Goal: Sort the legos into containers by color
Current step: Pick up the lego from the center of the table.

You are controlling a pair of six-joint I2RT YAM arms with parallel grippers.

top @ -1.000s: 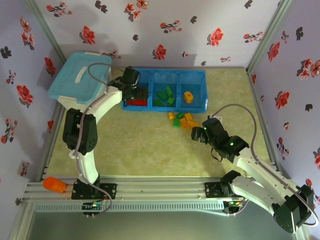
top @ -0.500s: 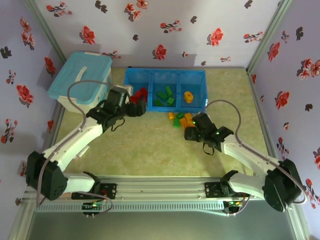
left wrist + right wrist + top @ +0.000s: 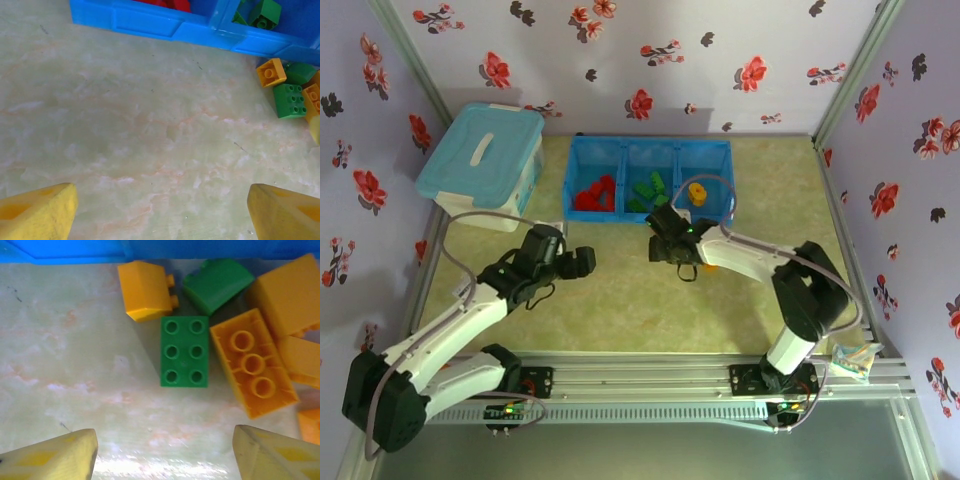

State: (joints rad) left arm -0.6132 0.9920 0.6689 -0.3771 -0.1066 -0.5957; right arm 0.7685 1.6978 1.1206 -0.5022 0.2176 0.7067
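Several bricks (image 3: 595, 195) lie sorted in the tray (image 3: 650, 142); we see a loose pile (image 3: 252, 367) remaining beside it; left gripper (image 3: 160, 207) and right gripper (image 3: 165, 450) both gape empty.

Tub (image 3: 480, 160) left of tray (image 3: 650, 143), legos (image 3: 648, 188) in tray, loose legos (image 3: 184, 351) before it

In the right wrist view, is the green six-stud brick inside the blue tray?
No, the green brick lies studs up on the table, before the tray.
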